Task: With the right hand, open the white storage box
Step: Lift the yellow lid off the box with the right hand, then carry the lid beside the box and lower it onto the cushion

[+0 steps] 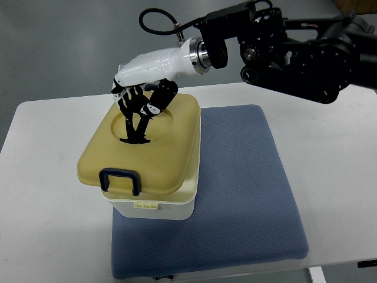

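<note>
The storage box has a white base [154,209] and a pale yellow lid [162,156] with a dark blue latch [119,180] at its near edge. It stands on the left part of a blue mat [247,194]. My right hand [141,105] reaches in from the upper right and hangs over the round recess in the far half of the lid. Its black and white fingers [154,103] are closed together at the recess. The lid sits slightly askew, overhanging the base toward the left.
The mat lies on a white table [53,236]. The black forearm and joints of my right arm [294,50] hover above the table's far right side. The table's left edge is well away from the box.
</note>
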